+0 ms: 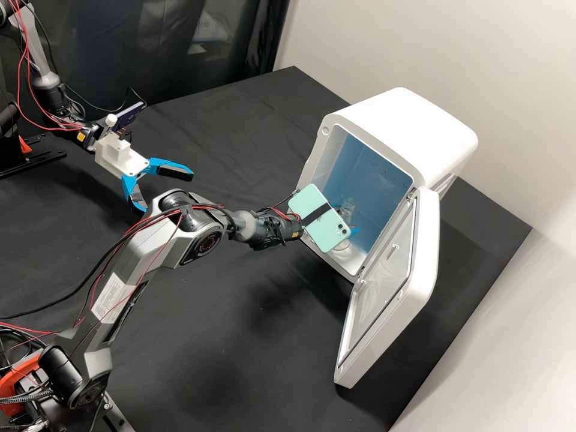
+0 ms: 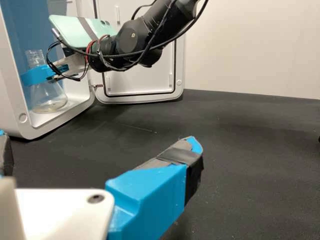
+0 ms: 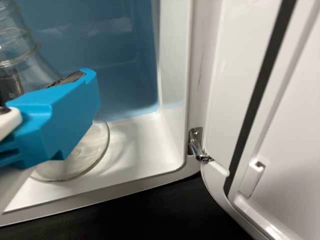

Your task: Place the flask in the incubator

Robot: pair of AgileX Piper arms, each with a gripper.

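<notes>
The white incubator (image 1: 414,132) stands at the right of the bench with its door (image 1: 390,282) swung open sideways. A clear conical flask (image 2: 44,92) is upright inside the blue chamber, its base at or just above the floor. My right gripper (image 2: 36,75) is inside the chamber, shut on the flask's neck. One blue finger (image 3: 55,117) lies in front of the flask (image 3: 20,55). My left gripper (image 1: 157,183) hangs open and empty over the bench at the left rear, far from the incubator.
A mint-green phone (image 1: 318,219) strapped to the right wrist sits at the chamber opening. The door hinge (image 3: 197,145) is close beside the right gripper. Red cables trail along the right arm (image 1: 180,231). Bare black bench (image 2: 240,140) lies between left gripper and incubator.
</notes>
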